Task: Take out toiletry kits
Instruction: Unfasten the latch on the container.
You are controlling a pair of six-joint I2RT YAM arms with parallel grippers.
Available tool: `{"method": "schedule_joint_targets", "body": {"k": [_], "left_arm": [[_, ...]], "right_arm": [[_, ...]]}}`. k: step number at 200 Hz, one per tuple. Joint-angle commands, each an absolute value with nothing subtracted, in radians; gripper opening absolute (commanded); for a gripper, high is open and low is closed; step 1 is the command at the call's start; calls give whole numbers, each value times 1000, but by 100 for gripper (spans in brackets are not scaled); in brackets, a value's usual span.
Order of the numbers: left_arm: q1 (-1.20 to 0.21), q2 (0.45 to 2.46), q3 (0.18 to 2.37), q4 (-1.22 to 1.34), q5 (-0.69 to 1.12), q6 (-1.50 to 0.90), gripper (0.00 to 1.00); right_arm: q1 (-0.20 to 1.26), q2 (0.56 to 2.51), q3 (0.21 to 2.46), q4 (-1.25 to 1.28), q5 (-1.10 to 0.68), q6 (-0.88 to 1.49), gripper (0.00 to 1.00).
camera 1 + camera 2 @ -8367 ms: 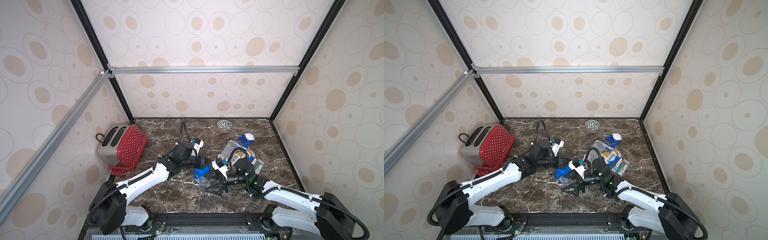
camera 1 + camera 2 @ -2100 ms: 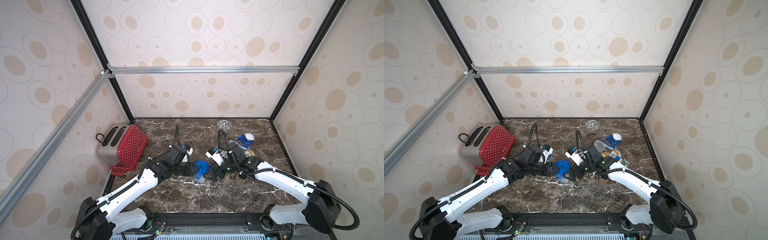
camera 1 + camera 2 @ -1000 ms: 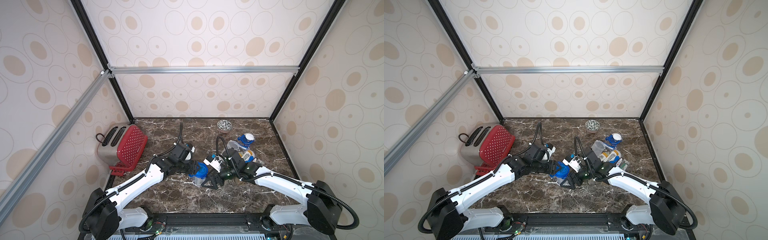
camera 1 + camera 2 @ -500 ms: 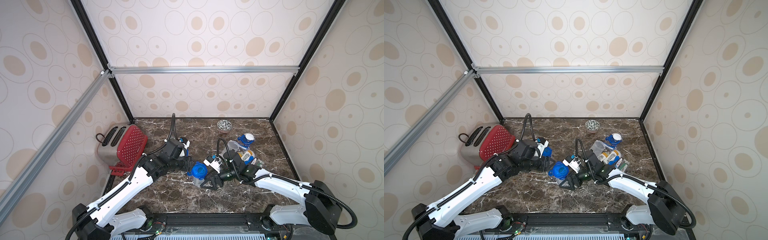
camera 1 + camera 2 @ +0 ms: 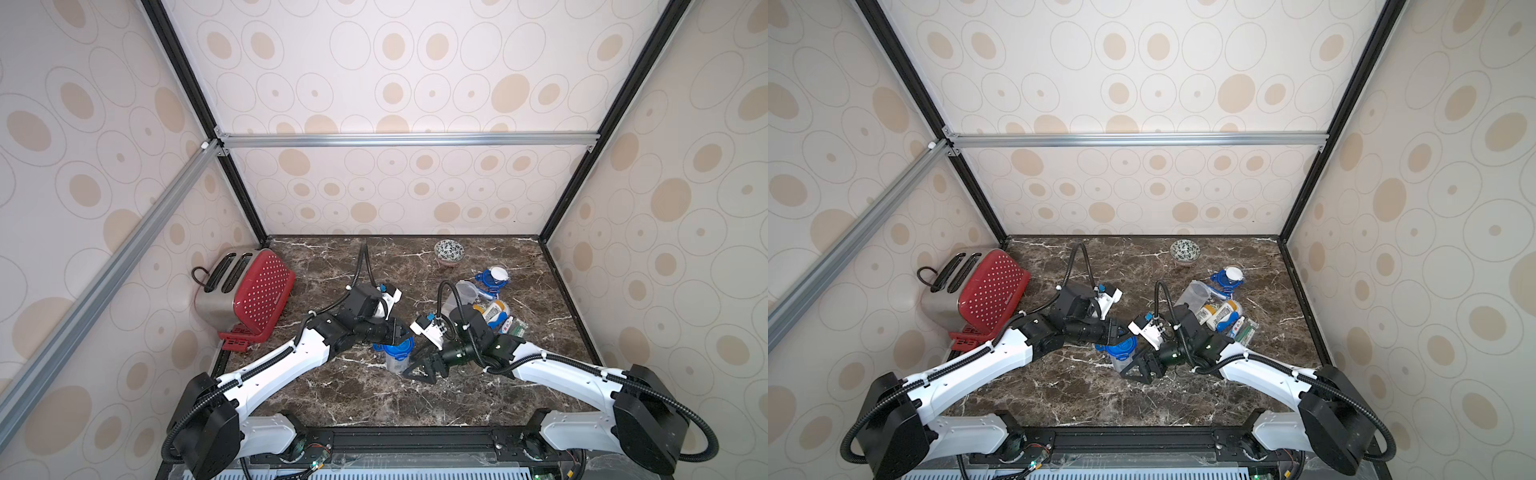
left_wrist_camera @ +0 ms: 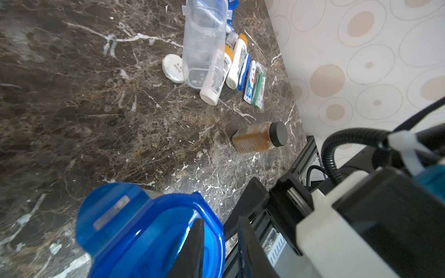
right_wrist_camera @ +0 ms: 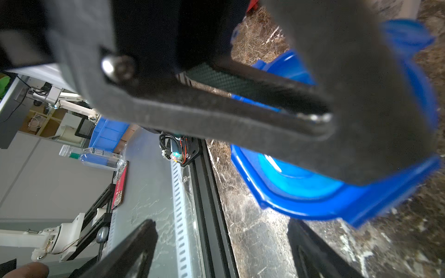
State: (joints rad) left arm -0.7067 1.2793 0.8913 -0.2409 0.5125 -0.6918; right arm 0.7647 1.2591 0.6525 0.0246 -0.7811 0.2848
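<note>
Left gripper [image 5: 395, 335] is closing at the blue lid [image 5: 399, 348] of a clear jar [image 5: 395, 363] that stands near the middle of the bench [image 5: 332, 386]. Right gripper [image 5: 422, 370] is wide open just beside that jar, holding nothing. Toiletry kits [image 5: 496, 312] lie in a little row near the bench's right edge, next to a tipped empty jar [image 5: 461, 293].

the word "Soap" is read on the round white packet [image 6: 173, 68] lying on the bench [image 6: 96, 96], fine print is seen on the white bottles [image 6: 237, 61], the toothpaste tube [image 6: 250, 81] and the brown jar [image 6: 255, 140], none of it legible
</note>
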Motion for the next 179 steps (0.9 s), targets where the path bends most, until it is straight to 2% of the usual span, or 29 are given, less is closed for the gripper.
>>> {"method": "schedule_joint_targets", "body": {"k": [1, 65, 128, 179], "left_arm": [[-703, 1303, 867, -129, 564, -741, 20], [-703, 1316, 763, -43, 560, -771, 5], [-702, 1306, 702, -15, 545, -775, 0], [-702, 1287, 652, 0, 532, -778, 0]], "right_arm": [[769, 1238, 632, 51, -775, 276, 89], [768, 1245, 623, 68, -784, 282, 89], [770, 1248, 608, 139, -780, 308, 88], [800, 1251, 546, 323, -727, 426, 87]]}}
